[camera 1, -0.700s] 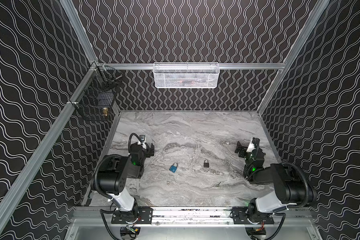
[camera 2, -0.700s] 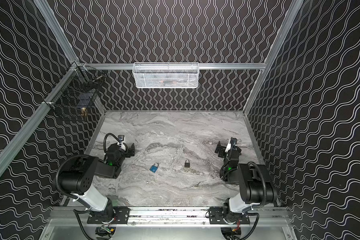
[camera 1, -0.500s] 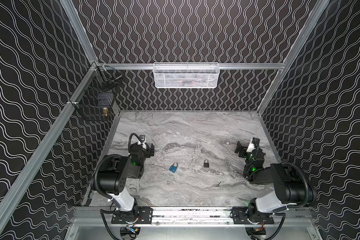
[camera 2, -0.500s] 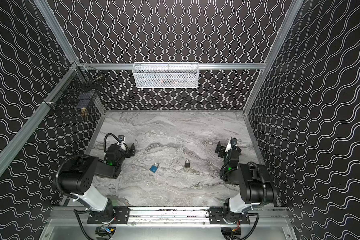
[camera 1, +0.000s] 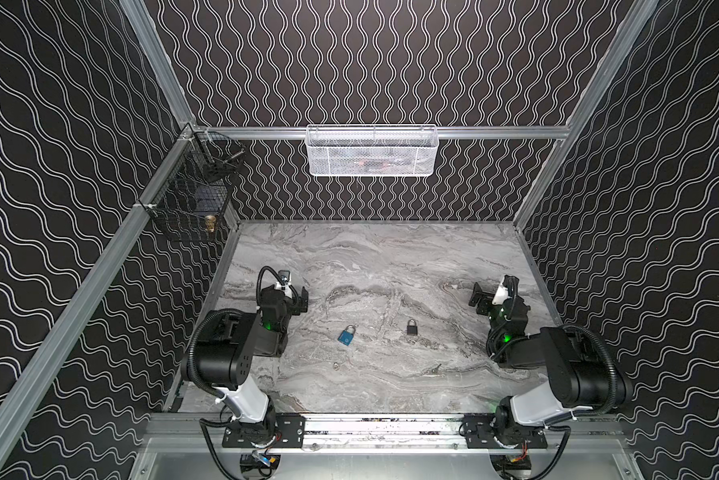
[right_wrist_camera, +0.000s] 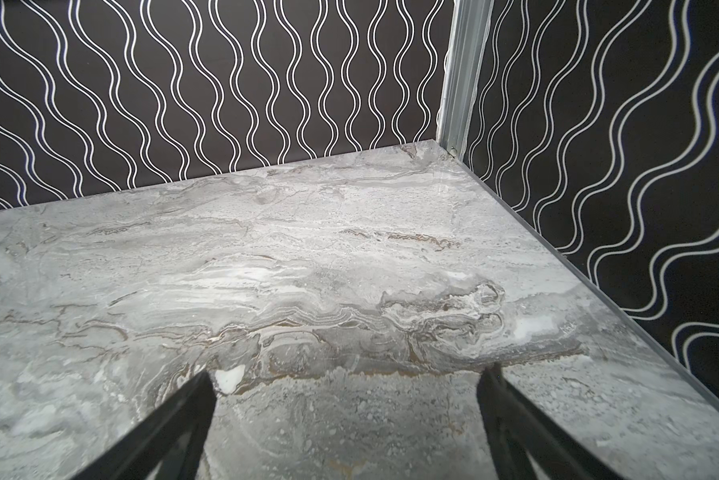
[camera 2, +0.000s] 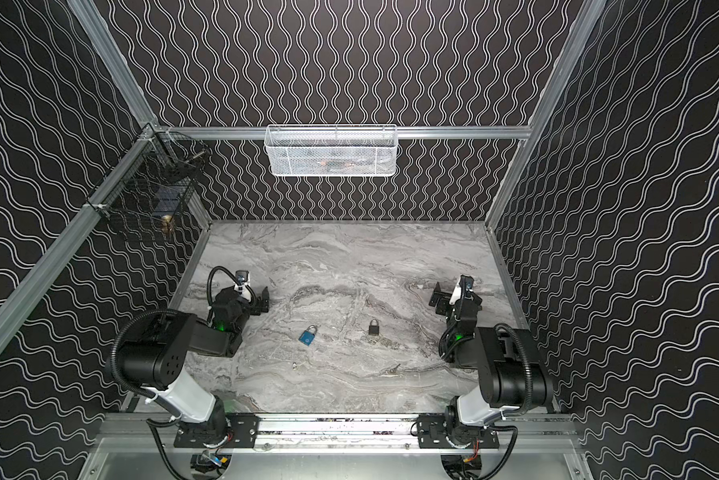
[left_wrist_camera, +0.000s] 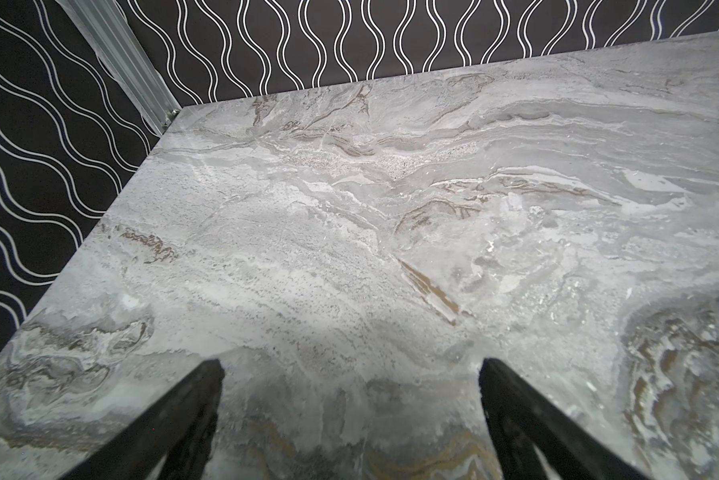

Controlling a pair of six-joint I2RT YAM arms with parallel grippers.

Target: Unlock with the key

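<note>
Blue padlock (camera 1: pixel 345 338), black padlock (camera 1: pixel 411 328), perhaps grey key (camera 1: pixel 435 368)

There's the blue padlock (camera 1: pixel 346 336), flat on the surface (camera 1: pixel 370 257) just below centre frame in both top views, silver shackle angled up-right. To its right, apart, sits the black padlock (camera 1: pixel 411 328), shackle pointing up-frame. Lower down lie a tiny silvery key (camera 1: pixel 336 365), perhaps only its ring, and a darker key (camera 1: pixel 435 368) at lower right.

Back of the table (camera 1: pixel 370 249) lies open — blue padlock (camera 1: pixel 346 337) and black padlock (camera 1: pixel 411 328) sit mid-table, apart.
</note>
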